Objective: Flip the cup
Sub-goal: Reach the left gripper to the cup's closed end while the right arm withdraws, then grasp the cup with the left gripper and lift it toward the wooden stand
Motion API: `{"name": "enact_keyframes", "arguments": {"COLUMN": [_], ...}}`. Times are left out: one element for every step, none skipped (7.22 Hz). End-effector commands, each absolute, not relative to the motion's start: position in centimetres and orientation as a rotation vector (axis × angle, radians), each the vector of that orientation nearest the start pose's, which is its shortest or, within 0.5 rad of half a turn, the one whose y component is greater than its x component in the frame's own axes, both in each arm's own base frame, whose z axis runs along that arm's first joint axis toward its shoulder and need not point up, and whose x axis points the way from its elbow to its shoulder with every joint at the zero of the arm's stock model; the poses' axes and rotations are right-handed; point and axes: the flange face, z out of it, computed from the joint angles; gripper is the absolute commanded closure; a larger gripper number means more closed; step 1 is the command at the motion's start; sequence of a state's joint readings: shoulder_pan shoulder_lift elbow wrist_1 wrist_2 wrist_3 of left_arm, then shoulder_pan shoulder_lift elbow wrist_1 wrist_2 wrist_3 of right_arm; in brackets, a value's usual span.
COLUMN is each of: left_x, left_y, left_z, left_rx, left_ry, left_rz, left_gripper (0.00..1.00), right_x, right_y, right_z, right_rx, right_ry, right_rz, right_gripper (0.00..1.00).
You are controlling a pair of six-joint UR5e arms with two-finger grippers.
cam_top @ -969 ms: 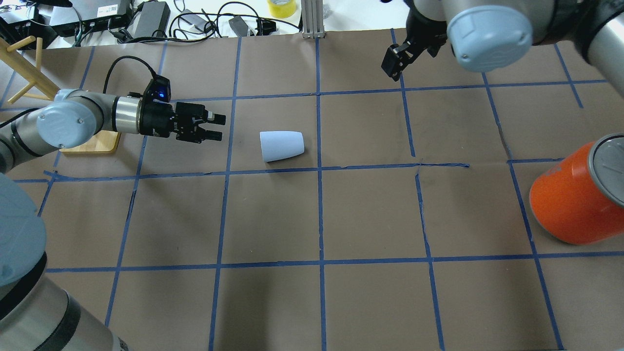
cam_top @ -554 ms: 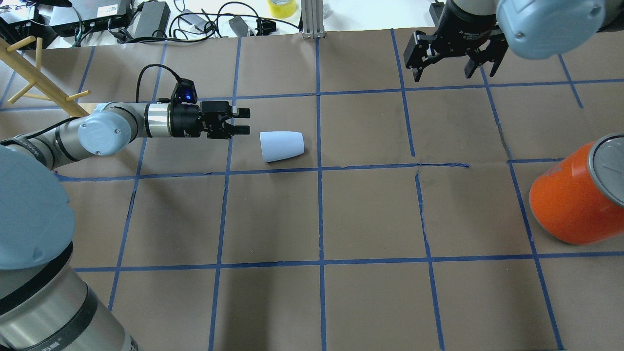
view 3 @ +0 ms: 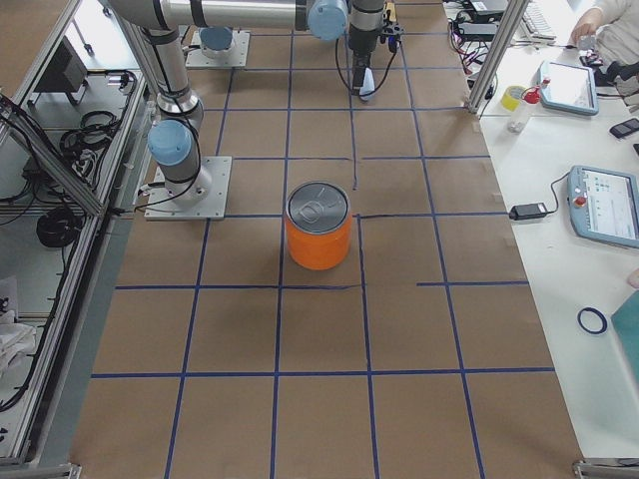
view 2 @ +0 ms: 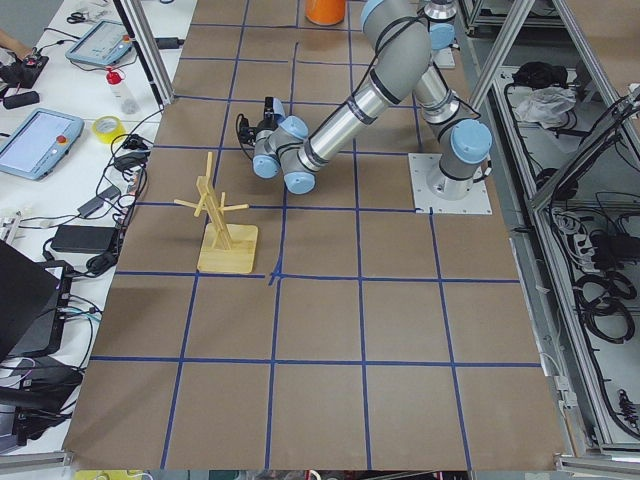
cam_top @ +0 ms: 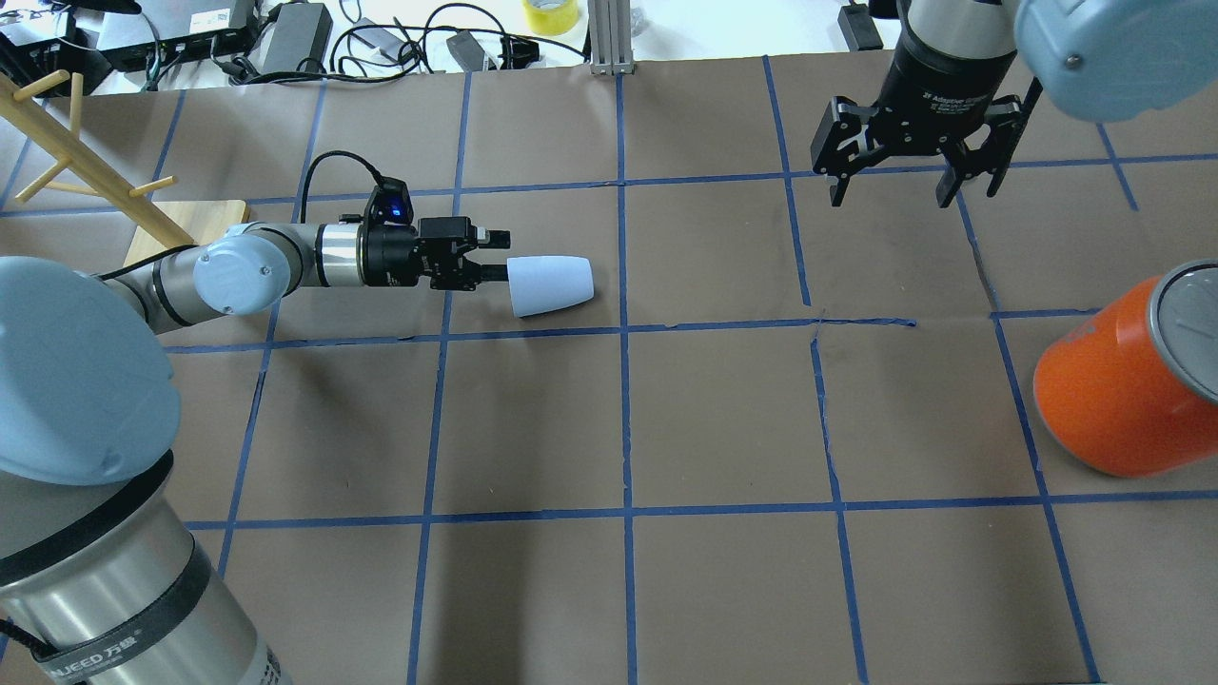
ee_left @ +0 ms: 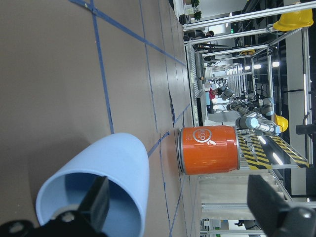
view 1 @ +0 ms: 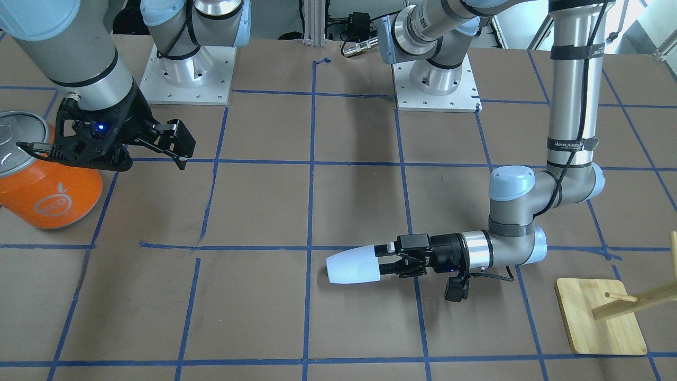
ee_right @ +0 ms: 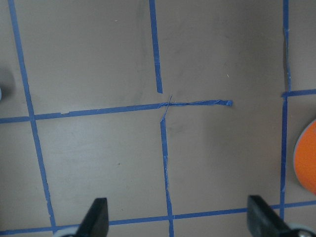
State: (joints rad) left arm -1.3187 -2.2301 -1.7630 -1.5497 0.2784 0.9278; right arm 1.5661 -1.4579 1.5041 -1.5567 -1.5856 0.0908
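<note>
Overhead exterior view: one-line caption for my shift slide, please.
Left gripper, jaws open, at the mouth of the cup lying on its side; right gripper open, clear of the orange can.

1. We see a table (cam_top: pixel 723 419) papered in brown and gridded with blue tape (cam_top: pixel 625 428).
2. We see a white bench (view 3: pixel 599 289) alongside it, carrying tablets (view 3: pixel 609 205).
3. We see aluminium posts (view 2: pixel 143 50) framing the cell, with cables (view 2: pixel 600 290) on the floor.
</note>
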Motion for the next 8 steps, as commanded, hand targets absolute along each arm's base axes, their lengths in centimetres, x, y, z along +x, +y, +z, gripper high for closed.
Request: {"name": "enact_keyframes", "arguments": {"left_x": [-9.8,-10.6,-10.7,-10.7,-10.7,-10.9,-11.8,-12.2], "left_y": [-59.8,-59.8,-59.8,-59.8,-60.0,-60.1,-60.3,-60.5], "left_z": [10.3,10.4,10.4,10.5,11.5,12.7,14.3,16.8], "left_rx": [-0.01,-0.01,-0.011,-0.012,-0.006,-0.004,0.026,0.036], "left_ry": [-1.738,-1.724,-1.723,-1.722,-1.708,-1.702,-1.668,-1.67], "left_rz": [0.051,0.059,0.059,0.065,0.091,0.101,0.116,0.102], "left_gripper": [0.03,0.62,1.0,1.0,1.0,1.0,1.0,1.0], "right_x": [12.6,12.7,12.6,12.6,12.5,12.6,12.5,12.4], "right_y": [-53.4,-52.9,-51.5,-51.3,-51.2,-51.1,-51.1,-51.2], "right_z": [46.0,47.4,48.7,48.7,48.9,49.0,49.0,49.1], "right_rx": [0.174,0.193,0.196,0.196,0.199,0.197,0.196,0.199], "right_ry": [3.15,3.156,3.162,3.161,3.162,3.165,3.164,3.162], "right_rz": [0.094,0.059,0.027,0.027,0.025,0.022,0.024,0.017], "right_gripper": [0.0,0.0,0.0,0.0,0.0,0.0,0.0,0.0]}}
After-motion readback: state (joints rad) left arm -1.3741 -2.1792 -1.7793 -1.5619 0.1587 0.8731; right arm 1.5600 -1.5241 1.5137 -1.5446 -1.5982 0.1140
